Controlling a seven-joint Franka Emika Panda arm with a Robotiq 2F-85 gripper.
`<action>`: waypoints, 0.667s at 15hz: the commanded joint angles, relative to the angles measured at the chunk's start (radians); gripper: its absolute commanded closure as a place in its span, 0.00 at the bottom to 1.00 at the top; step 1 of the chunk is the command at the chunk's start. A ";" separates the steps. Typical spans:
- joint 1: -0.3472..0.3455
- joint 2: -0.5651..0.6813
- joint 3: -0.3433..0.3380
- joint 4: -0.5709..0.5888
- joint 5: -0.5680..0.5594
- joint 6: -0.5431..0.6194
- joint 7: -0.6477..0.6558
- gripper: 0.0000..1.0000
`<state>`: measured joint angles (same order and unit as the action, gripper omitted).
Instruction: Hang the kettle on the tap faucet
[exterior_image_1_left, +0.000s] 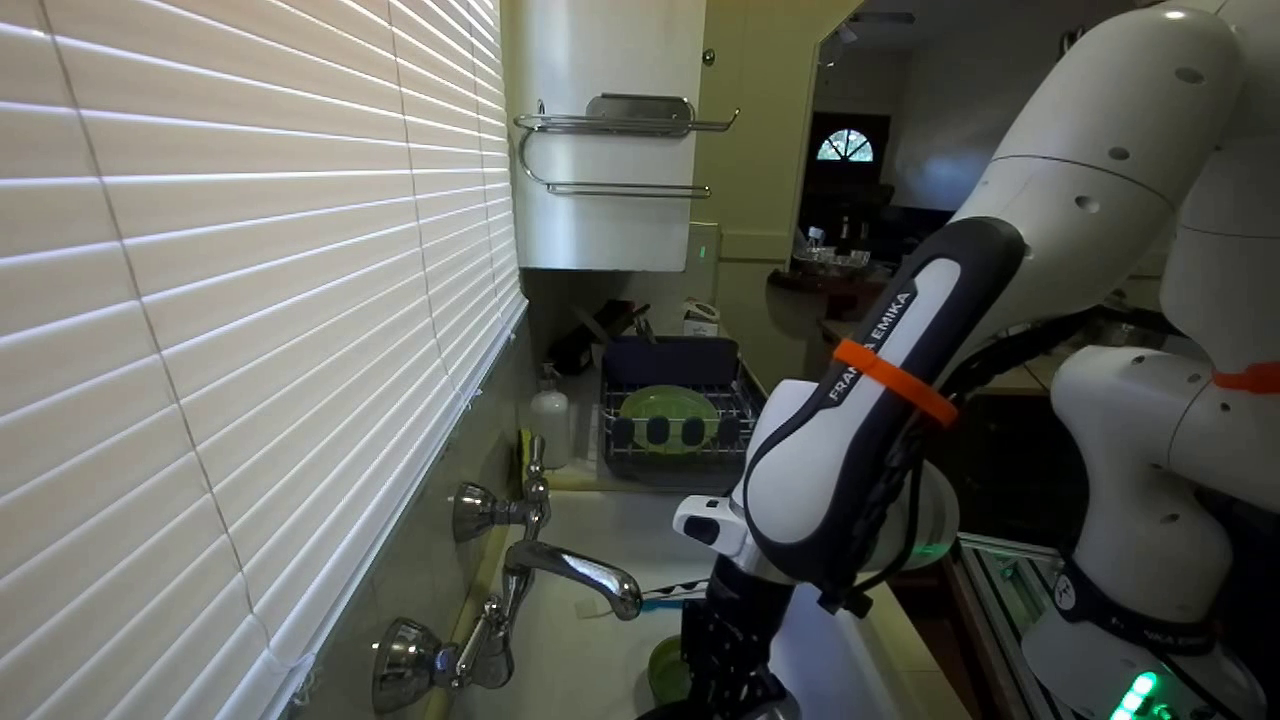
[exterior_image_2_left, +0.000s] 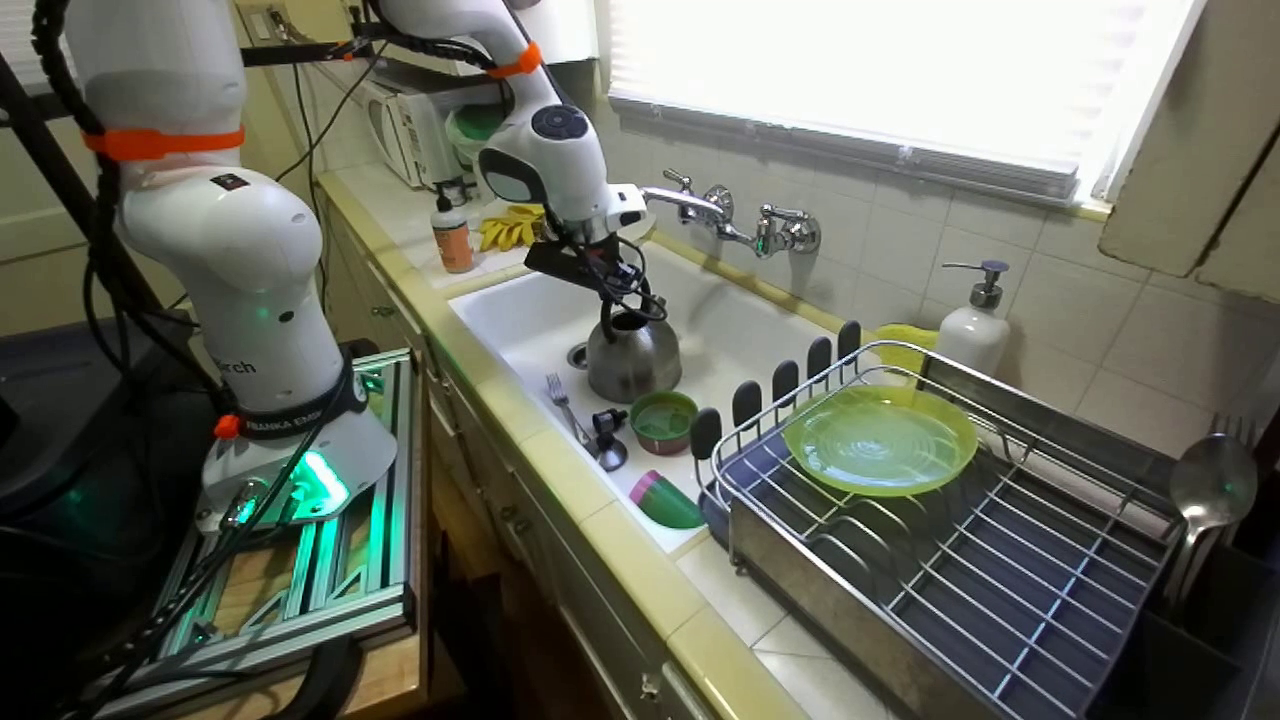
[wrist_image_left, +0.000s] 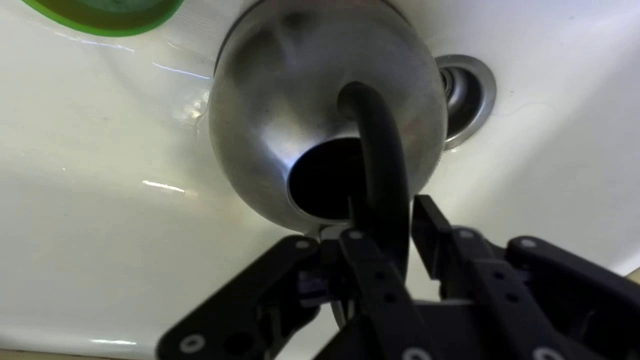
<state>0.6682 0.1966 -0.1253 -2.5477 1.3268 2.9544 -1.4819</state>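
Wrist view: kettle (wrist_image_left: 250, 110) beside drain rim (wrist_image_left: 488, 90); gripper (wrist_image_left: 386, 210) astride handle (wrist_image_left: 382, 135), slim gap.

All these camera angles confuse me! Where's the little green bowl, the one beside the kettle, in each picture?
In an exterior view: small green bowl, near the bottom, just right of centre, partly hidden.
In an exterior view: small green bowl, just below centre, at the metal kettle's lower right.
In the wrist view: small green bowl, top left, cut off by the frame.
Shared landmark: the white sink, around the bowl in all three.
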 joint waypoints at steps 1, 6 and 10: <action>0.004 -0.021 0.018 -0.030 0.063 0.037 -0.077 1.00; 0.013 -0.059 0.023 -0.048 0.047 0.058 -0.053 0.95; 0.029 -0.133 0.034 -0.096 0.019 0.099 -0.016 0.95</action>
<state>0.6768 0.1686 -0.1020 -2.5811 1.3306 2.9861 -1.4784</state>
